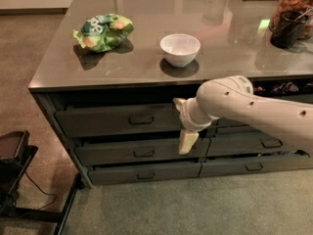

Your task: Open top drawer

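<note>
The top drawer (107,123) is the wide dark grey-green front just under the counter's left part, with a small dark pull handle (141,120) at its middle. A dark gap shows above it. My gripper (183,123) hangs in front of the drawer's right end, a short way right of the handle and not touching it. Its two cream fingers (188,142) stand apart, one above the other, with nothing between them. The white arm (254,109) reaches in from the right and hides the drawer fronts behind it.
On the counter (58,77) lie a green snack bag (102,32) and a white bowl (180,49), with a dark cup (287,29) and a jar far right. Shallower drawers (142,153) sit below. A black stand (12,155) is on the floor at left.
</note>
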